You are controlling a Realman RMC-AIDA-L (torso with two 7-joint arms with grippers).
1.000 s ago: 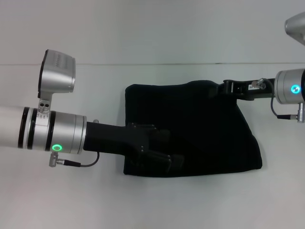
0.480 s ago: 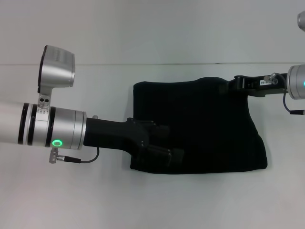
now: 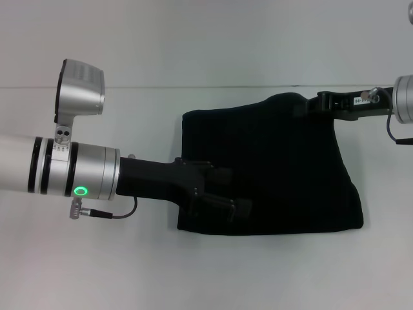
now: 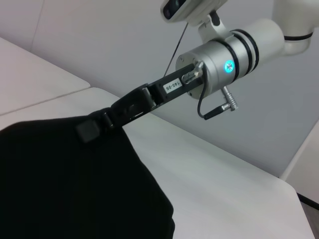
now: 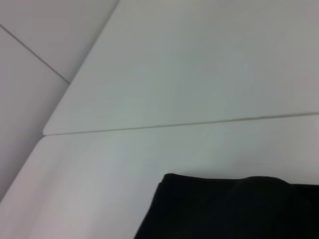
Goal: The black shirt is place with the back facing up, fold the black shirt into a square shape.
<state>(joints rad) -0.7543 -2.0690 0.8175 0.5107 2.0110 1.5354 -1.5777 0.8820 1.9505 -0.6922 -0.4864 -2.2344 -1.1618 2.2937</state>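
The fingers of the right gripper (image 3: 308, 105) are closed on the far right corner of the black shirt (image 3: 284, 171), and this corner is lifted a little from the white table (image 3: 193, 271). In the left wrist view we see the same gripper (image 4: 97, 125) from the other side, its black fingers (image 4: 88, 130) pinching the raised edge of the cloth (image 4: 70, 184). For the left gripper (image 3: 232, 210) we see that its fingers are open, though black lies on black at the near left edge of the shirt; it rests there on or in the cloth.

The shirt lies in the middle of the table as a folded, roughly four-sided bundle. Its left edge is straight, its right side slopes outward toward the near right corner. We see no print on it. In the right wrist view only a dark corner of the shirt (image 5: 224, 209) shows on the pale table (image 5: 199, 74).
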